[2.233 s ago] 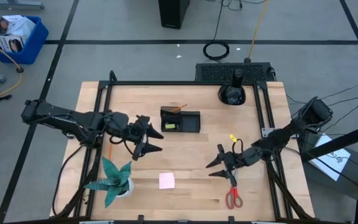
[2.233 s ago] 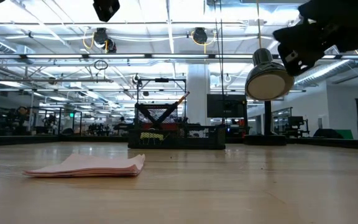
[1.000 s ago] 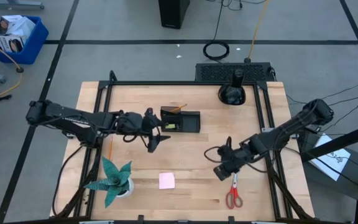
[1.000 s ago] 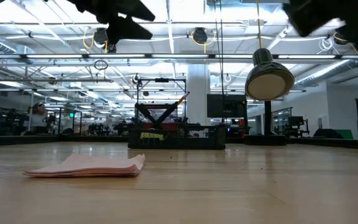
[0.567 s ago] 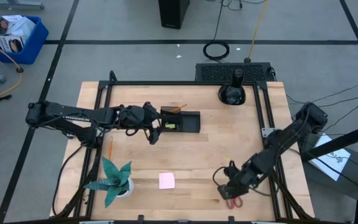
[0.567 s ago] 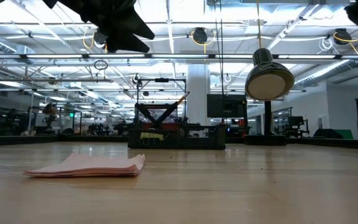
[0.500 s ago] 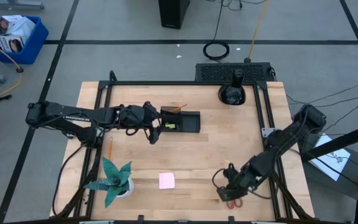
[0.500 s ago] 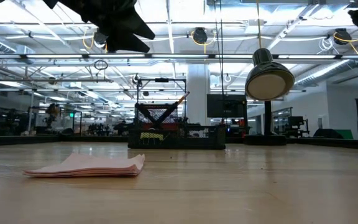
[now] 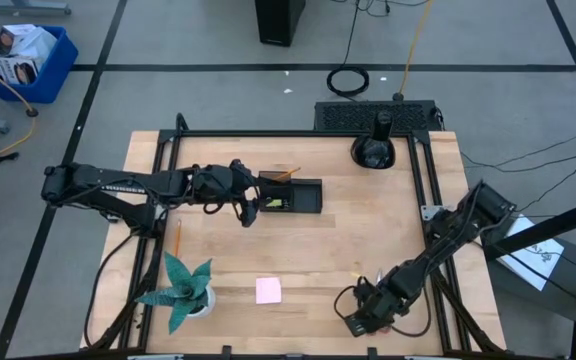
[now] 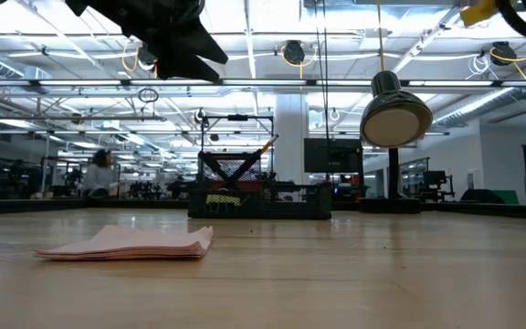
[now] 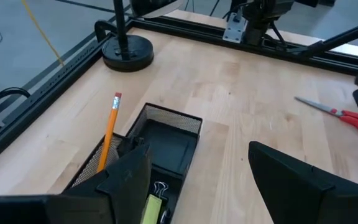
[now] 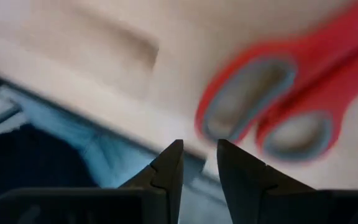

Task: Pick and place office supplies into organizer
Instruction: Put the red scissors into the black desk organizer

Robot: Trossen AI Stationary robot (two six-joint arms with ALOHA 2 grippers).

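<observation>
The black mesh organizer (image 9: 290,195) sits on the far middle of the table, with an orange pencil (image 11: 110,127), a binder clip (image 11: 161,186) and a yellow piece (image 11: 150,210) in it. My left gripper (image 9: 248,208) hovers open just left of the organizer (image 11: 160,146). My right gripper (image 9: 356,318) is by the near edge, partly open, empty and covering the scissors in the high view. Its wrist view shows the red scissor handles (image 12: 272,106) just beyond the fingertips (image 12: 199,155). The pink sticky-note pad (image 9: 268,290) lies flat, and another orange pencil (image 9: 178,237) lies at the left.
A teal spiky plant (image 9: 183,290) stands near the left corner. A round black domed object (image 9: 373,150) sits at the far right. The black table frame (image 9: 158,200) runs along both sides. Bare wood lies between the organizer and the pad (image 10: 126,242).
My right gripper has moved from the middle right of the table toward the near edge and down onto the place of the scissors, hiding them in the high view. My left gripper has shifted a little toward the far edge, closer to the organizer, and stayed open.
</observation>
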